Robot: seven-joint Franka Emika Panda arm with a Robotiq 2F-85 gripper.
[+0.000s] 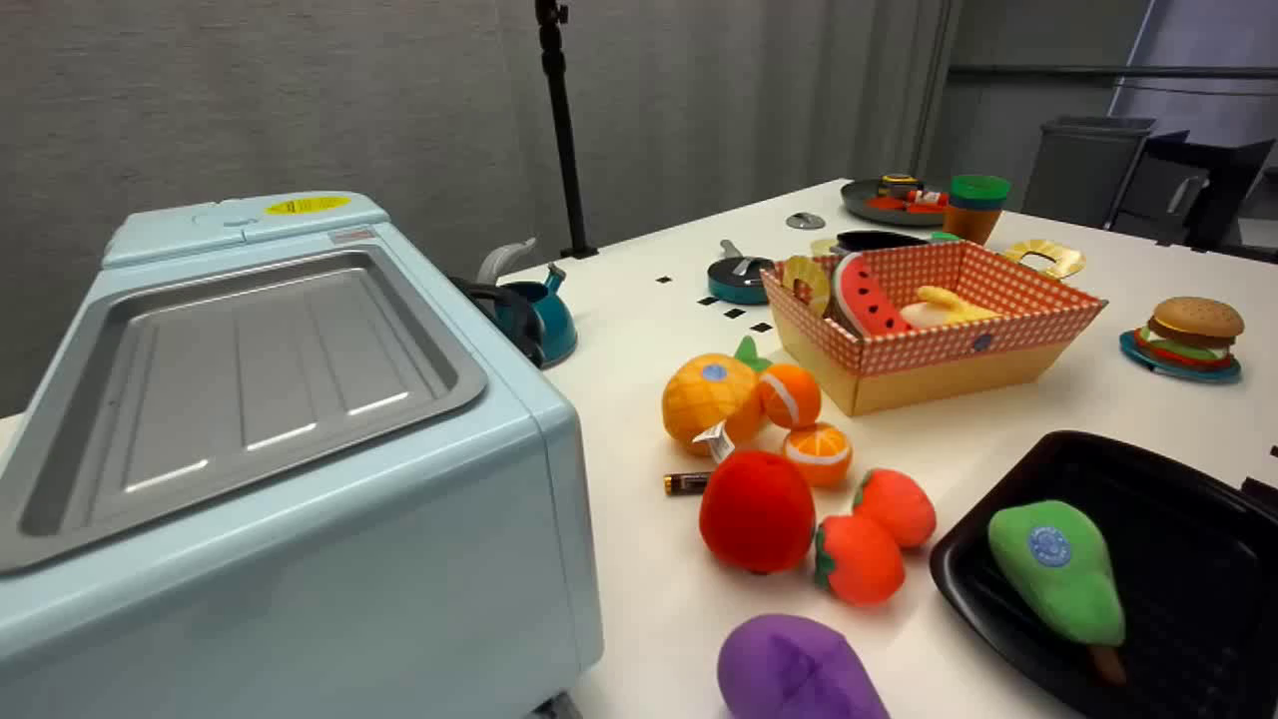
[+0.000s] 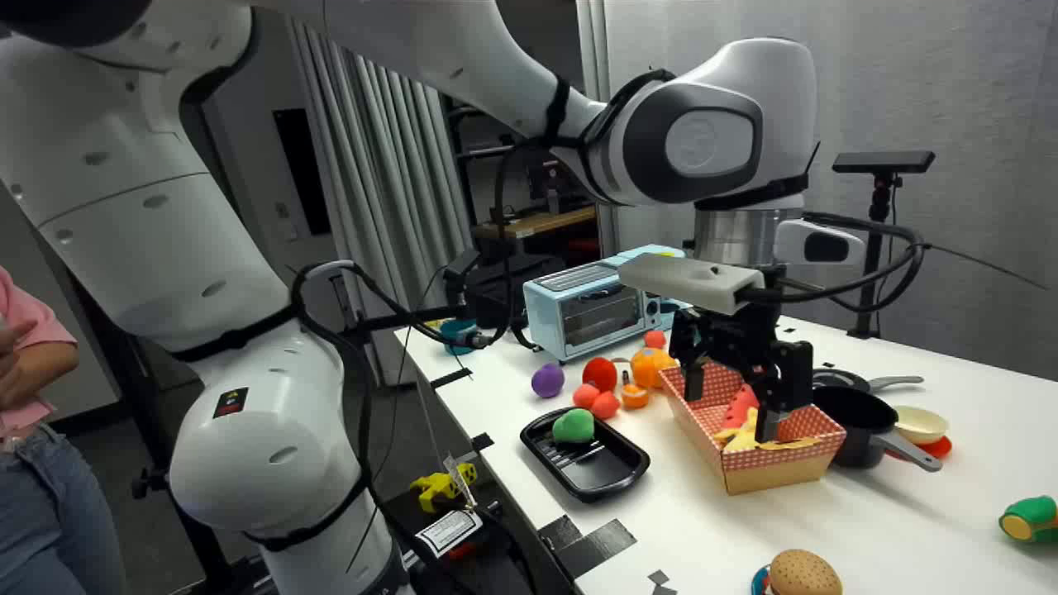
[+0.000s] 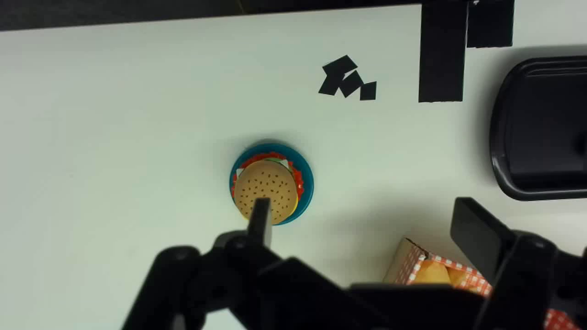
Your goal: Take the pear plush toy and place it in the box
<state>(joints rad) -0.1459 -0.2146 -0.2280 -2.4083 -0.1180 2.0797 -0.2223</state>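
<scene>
**Tabletop (image 1: 978, 431) showing bright, curtain (image 1: 699, 120) dim**

In an exterior view, 3 glare streaks are marking the grey oven top (image 1: 245, 394). In the wrist view, the black tray (image 3: 545, 133) is casting a soft shadow near the tabletop's edge, and the gripper (image 3: 365, 215) is looking blurred.

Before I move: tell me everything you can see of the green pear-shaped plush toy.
The green pear-shaped plush toy looks like soft fabric, with a round purple-blue patch facing up and a short brown stem at its narrower end. The patch's lettering is too small to read. It lies on its side inside the shallow black rectangular tray with rounded corners, toward one end. Only the tray is seen touching it; its underside is hidden.
</scene>
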